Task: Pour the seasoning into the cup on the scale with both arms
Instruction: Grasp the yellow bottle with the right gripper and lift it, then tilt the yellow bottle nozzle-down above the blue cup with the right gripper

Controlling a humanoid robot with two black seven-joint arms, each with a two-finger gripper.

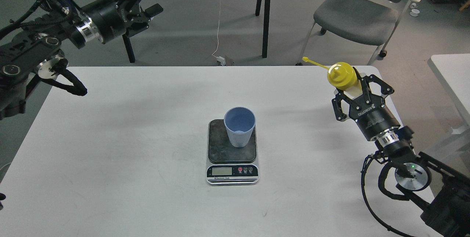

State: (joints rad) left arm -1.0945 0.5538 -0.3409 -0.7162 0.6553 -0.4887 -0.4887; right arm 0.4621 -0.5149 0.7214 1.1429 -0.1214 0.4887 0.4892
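Two pincers: my right pincer [358,88] is pinching the seasoning bottle [343,77] near the worktop's far right corner; my left pincer [141,4] hangs off past the far left edge, holding nothing, and it is spread open.
Bottle handling: soft squeeze plastic, I judge, light and likely to dent; the hold sits on the body below the yellow cap, which suits tipping. The thin cap strap [315,63] sticks out to the left.
Cup: the pale blue cup [239,126] stands upright on the scale [232,152] mid-worktop, well apart from the bottle. Light and easily toppled, I judge; steady it low on the ribbed wall.
Edges: the bottle is close to the right edge of the worktop [110,156].
Open room: bare surface lies between bottle and cup, and to the left of the scale.
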